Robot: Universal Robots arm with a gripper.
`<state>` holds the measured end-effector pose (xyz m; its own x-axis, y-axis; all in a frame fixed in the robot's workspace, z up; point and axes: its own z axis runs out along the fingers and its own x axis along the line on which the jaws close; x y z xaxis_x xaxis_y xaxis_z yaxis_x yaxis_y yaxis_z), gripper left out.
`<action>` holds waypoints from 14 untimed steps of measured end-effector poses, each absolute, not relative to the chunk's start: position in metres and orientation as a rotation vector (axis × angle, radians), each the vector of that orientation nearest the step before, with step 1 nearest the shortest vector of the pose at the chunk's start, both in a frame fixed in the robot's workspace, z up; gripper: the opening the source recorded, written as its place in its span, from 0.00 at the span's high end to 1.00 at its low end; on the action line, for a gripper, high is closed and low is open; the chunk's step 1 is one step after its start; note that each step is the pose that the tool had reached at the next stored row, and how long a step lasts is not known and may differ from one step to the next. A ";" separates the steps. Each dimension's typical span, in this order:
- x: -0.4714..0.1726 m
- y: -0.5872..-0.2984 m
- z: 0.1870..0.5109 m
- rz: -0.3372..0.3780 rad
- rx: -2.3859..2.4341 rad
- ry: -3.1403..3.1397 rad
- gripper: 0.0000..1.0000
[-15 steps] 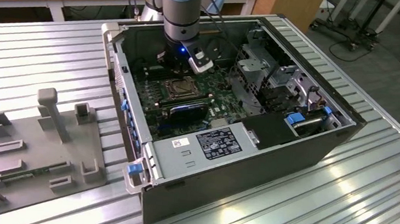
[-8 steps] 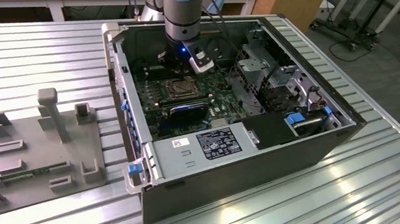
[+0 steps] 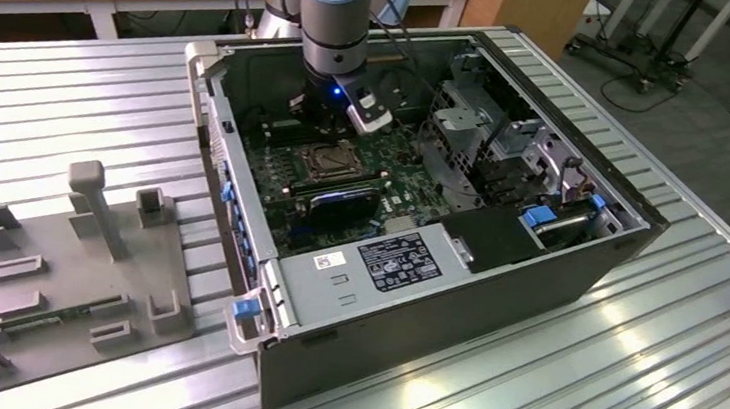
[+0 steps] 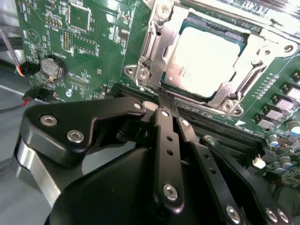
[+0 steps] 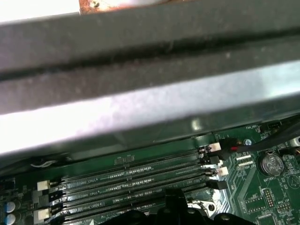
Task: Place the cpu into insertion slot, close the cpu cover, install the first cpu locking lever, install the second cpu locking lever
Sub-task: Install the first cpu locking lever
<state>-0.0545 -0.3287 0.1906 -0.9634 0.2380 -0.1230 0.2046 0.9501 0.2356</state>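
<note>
Noted cpu (image 4: 201, 58) lying flat and square inside the insertion slot (image 4: 136, 71), pale face up. Judged seated, not tilted.

Noted cpu cover (image 4: 157, 44) lying down over the chip edges, face showing through the window. Judged closed, since frame looks level with the rim. Cannot tell the state of the locking levers.

Found gripper (image 4: 167, 101) low inside the open computer case (image 3: 463, 304), at the socket edge that faces the memory slots (image 5: 136, 180). Fingers pressed together, nothing seen pinched between them. Tip at or just above the frame edge; contact not certain. Judged held narrow so as to fit between socket and slots and act as a pusher.

Seen in the exterior view: case lying on its side on the ribbed metal table (image 3: 669, 385), board facing up for reach from above. Grey fixture tray (image 3: 64, 276) well apart, toward the exterior view's left. Coin battery (image 4: 50, 68) apart from the socket.
</note>
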 end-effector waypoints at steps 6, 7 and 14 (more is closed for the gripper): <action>-0.055 -0.329 0.192 0.332 0.337 2.954 0.89; -0.055 -0.329 0.192 0.332 0.337 2.954 0.89; -0.055 -0.329 0.200 0.332 0.338 2.957 0.89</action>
